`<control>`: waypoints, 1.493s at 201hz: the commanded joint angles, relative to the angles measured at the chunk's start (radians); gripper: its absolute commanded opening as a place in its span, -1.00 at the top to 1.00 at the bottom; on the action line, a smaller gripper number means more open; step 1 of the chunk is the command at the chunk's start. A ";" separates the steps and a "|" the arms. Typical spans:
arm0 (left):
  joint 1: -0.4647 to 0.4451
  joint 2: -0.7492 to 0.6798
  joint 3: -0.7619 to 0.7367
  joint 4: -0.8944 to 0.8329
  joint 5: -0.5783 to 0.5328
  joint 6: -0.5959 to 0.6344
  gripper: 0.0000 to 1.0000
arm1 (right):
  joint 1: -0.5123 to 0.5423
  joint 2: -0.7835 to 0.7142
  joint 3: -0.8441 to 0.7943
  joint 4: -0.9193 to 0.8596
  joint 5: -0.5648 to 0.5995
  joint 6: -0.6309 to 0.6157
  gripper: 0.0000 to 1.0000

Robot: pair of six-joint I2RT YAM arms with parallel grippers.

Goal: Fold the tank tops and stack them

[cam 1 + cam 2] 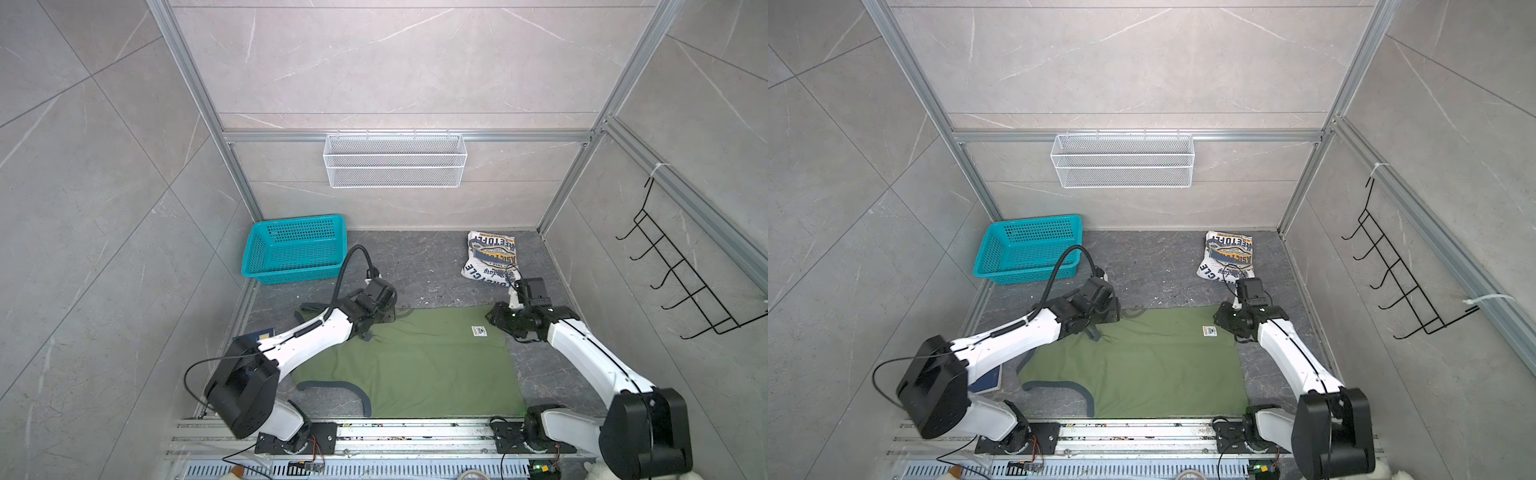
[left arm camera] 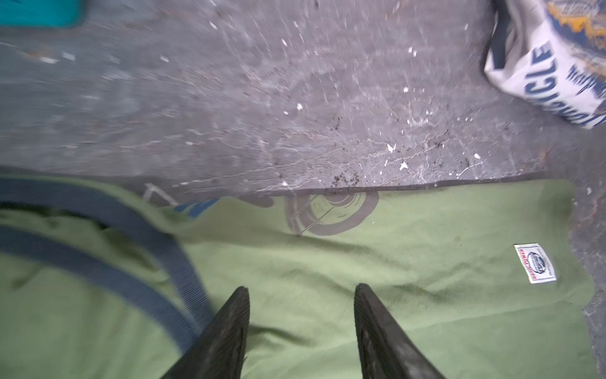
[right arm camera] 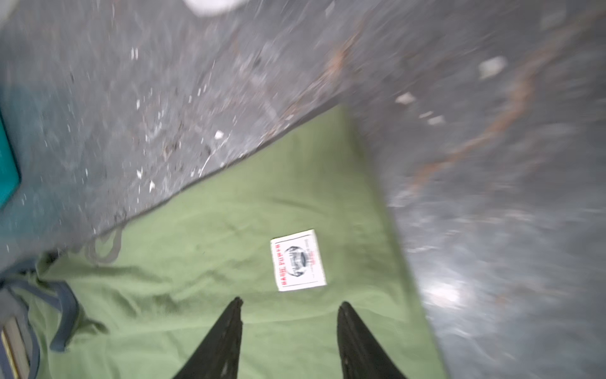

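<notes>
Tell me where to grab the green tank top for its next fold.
Probably its far edge: the green tank top lies flat on the table, so only an edge offers a pinch. Take the hem corner by the white label and the strap end, coming down from above, open fingers straddling the edge.

The olive top (image 1: 419, 365) lies spread flat at near centre, straps leftward, and the white top (image 1: 490, 259) sits folded at far right.
</notes>
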 commanded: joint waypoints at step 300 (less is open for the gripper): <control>0.689 0.031 -0.102 0.000 0.092 -0.142 -0.40 | -0.151 0.388 0.020 0.207 -0.003 0.059 0.00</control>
